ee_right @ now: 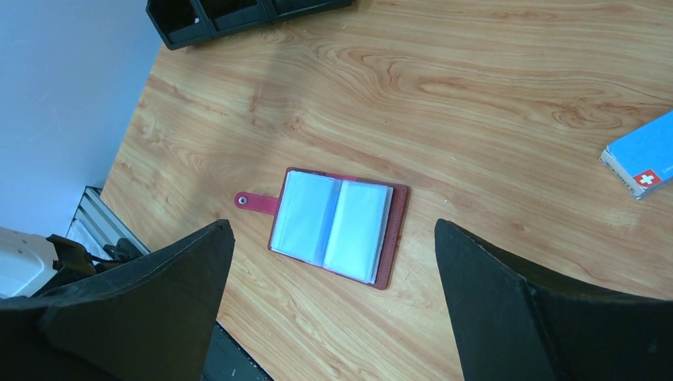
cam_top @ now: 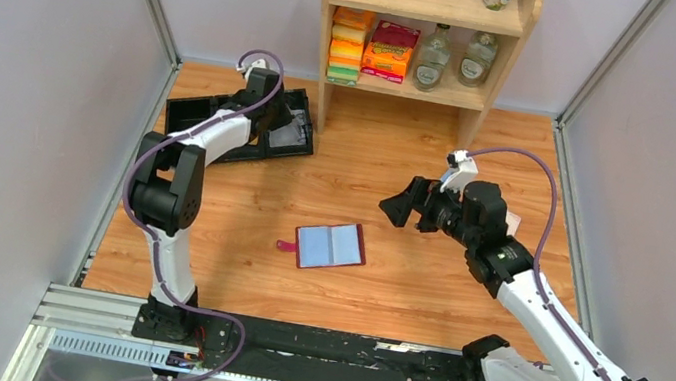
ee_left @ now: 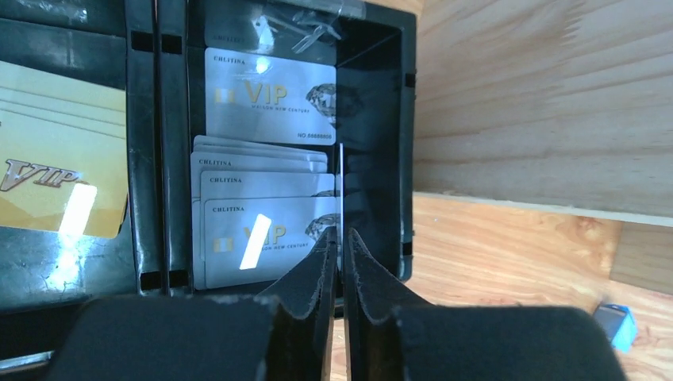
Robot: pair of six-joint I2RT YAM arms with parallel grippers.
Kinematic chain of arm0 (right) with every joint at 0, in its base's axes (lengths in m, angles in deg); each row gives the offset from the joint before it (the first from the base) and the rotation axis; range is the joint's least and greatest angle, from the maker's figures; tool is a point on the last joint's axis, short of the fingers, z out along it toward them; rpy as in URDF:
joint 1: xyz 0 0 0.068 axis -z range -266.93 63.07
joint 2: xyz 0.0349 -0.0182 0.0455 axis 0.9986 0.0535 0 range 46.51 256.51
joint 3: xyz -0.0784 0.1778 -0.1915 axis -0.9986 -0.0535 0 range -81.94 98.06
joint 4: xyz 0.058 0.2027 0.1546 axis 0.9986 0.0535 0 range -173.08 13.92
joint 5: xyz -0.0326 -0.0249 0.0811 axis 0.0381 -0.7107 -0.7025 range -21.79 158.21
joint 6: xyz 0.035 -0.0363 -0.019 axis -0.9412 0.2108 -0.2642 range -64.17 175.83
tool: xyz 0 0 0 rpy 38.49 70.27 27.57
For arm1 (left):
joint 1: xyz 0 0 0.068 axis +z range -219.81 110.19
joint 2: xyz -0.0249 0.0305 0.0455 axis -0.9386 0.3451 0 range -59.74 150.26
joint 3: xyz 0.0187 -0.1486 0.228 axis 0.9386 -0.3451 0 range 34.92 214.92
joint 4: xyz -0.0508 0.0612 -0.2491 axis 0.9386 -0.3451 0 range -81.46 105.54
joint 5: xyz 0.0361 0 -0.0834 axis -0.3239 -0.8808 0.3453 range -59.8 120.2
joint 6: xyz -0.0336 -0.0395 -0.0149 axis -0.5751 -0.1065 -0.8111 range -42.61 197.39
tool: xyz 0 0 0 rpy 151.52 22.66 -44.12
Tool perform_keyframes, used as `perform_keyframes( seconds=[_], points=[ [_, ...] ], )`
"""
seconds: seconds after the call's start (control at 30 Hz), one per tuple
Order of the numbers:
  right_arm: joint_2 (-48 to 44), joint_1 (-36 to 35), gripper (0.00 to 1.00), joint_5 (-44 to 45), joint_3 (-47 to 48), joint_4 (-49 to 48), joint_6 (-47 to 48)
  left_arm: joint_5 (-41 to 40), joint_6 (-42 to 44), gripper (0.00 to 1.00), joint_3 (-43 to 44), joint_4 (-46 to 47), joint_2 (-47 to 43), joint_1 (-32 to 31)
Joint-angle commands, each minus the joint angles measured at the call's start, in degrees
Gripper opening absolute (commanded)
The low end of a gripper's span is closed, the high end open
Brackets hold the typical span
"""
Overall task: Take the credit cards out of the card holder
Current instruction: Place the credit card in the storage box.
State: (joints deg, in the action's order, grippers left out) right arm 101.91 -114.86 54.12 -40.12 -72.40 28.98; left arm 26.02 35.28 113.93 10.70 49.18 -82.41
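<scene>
The maroon card holder (cam_top: 331,246) lies open on the wooden table, its pale blue sleeves up and snap tab to the left; it also shows in the right wrist view (ee_right: 337,226). My left gripper (ee_left: 340,232) is shut on a thin credit card (ee_left: 340,182) seen edge-on, held over the black tray (ee_left: 405,159). Several whitish VIP cards (ee_left: 266,242) lie stacked in that tray. In the top view the left gripper (cam_top: 270,110) is over the tray (cam_top: 194,113) at the back left. My right gripper (ee_right: 331,226) is open and empty, above and right of the holder (cam_top: 399,208).
Gold cards lie in the tray's middle compartment. A wooden shelf (cam_top: 418,31) with boxes and bottles stands at the back. A blue box (ee_right: 643,155) lies on the table right of the holder. Grey walls close both sides.
</scene>
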Motion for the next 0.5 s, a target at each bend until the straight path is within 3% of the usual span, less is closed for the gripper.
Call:
perform_keyframes(
  seconds=[0.0, 0.17, 0.3, 0.47],
  points=[
    [0.32, 0.24, 1.00, -1.64, 1.42, -1.27, 2.06, 0.67, -0.61, 0.18, 2.91, -0.78, 0.94, 0.30],
    [1.99, 0.32, 1.00, -2.52, 2.03, -0.31, 2.68, 0.41, 1.15, 0.45, 3.35, -4.55, -0.11, 0.30],
    [3.92, 0.24, 1.00, -3.84, 3.17, 0.83, 2.94, -1.43, 3.70, 0.52, 2.48, -8.16, -4.68, 0.30],
    [8.05, -0.46, 1.00, -3.93, 5.19, 3.20, 2.95, -2.32, 6.50, 0.54, -1.29, -12.38, -14.15, -0.14]
  ],
)
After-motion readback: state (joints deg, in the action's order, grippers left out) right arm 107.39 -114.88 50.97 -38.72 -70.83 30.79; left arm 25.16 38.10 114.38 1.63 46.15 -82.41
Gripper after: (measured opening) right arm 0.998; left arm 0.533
